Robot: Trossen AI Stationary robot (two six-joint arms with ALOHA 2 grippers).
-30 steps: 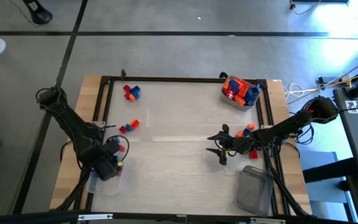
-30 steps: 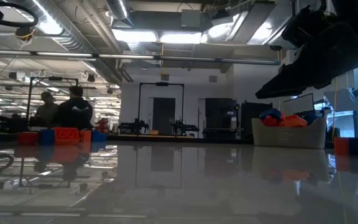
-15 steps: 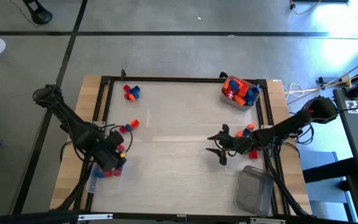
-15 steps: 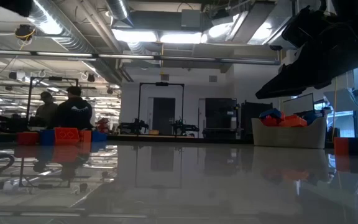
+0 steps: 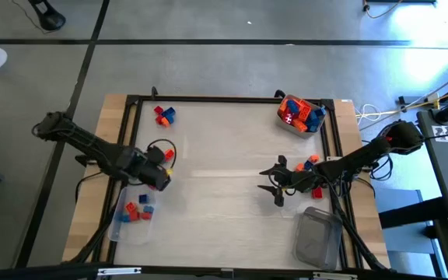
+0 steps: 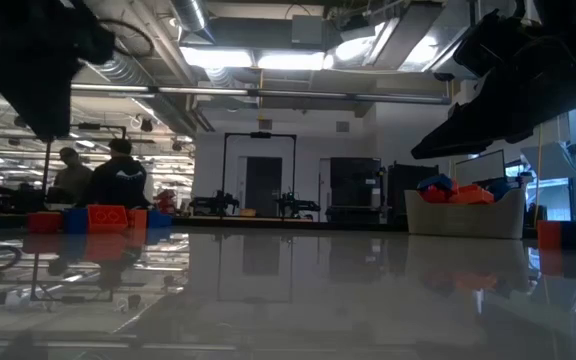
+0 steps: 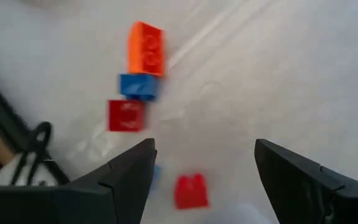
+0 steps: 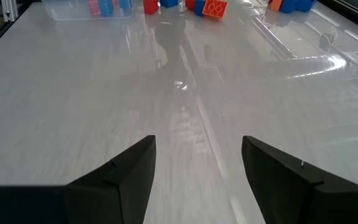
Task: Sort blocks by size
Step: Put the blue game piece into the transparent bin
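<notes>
Left claw (image 5: 160, 177), open and empty, has swung from the tub (image 5: 131, 229) at 7 o'clock toward loose blocks (image 5: 162, 156) at 9; its load lies in the tub; right claw (image 5: 274, 180) waits open

Ahead of the left jaws: orange block (image 7: 145, 48), blue block (image 7: 137, 86), red block (image 7: 127, 116). Second red block (image 7: 191, 190) between them. Fingers (image 7: 127, 180) black

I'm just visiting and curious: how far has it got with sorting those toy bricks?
Early. A few blocks lie in the left tub. The open, empty left gripper hovers near loose blocks. The far tub remains full, the right tub looks empty.
</notes>
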